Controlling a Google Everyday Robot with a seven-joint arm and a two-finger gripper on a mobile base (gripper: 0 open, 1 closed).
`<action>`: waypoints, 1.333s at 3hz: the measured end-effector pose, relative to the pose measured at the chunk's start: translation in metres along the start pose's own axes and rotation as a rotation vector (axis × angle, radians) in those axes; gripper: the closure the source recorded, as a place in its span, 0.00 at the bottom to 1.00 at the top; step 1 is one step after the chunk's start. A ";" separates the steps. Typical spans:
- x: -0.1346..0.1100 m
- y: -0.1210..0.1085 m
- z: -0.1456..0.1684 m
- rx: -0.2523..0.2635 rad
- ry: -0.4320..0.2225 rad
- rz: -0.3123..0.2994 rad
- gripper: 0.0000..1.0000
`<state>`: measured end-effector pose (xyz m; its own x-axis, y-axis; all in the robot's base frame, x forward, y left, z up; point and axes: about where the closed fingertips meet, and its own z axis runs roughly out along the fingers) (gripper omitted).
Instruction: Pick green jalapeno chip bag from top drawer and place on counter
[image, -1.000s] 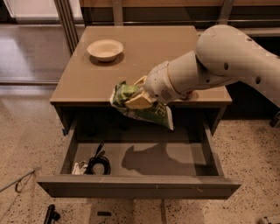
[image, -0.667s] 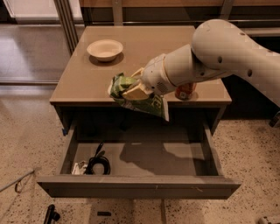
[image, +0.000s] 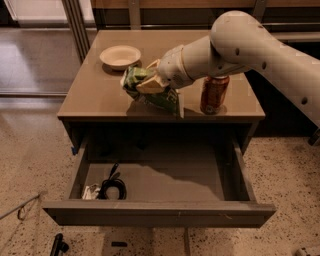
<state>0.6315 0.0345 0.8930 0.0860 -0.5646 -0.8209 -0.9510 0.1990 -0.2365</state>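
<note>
My gripper (image: 146, 83) is shut on the green jalapeno chip bag (image: 161, 99) and holds it just above the front middle of the counter (image: 95, 90). The bag hangs crumpled from the fingers, its lower white edge near the counter's front edge. The white arm reaches in from the upper right. The top drawer (image: 155, 212) stands pulled open below the counter, its grey interior showing.
A red soda can (image: 214, 93) stands on the counter right of the bag. A cream bowl (image: 120, 55) sits at the counter's back left. A coiled black cable (image: 112, 187) and a small white item lie in the drawer's left front corner.
My gripper has lifted the chip bag up and back, from over the drawer to above the counter. The red can, hidden before by the arm, now shows.
</note>
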 end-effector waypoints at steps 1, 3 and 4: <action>0.003 -0.029 0.014 0.007 -0.032 -0.001 1.00; 0.017 -0.045 0.036 -0.015 0.010 -0.003 0.81; 0.017 -0.045 0.036 -0.016 0.010 -0.003 0.50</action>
<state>0.6864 0.0448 0.8708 0.0858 -0.5731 -0.8150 -0.9553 0.1850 -0.2307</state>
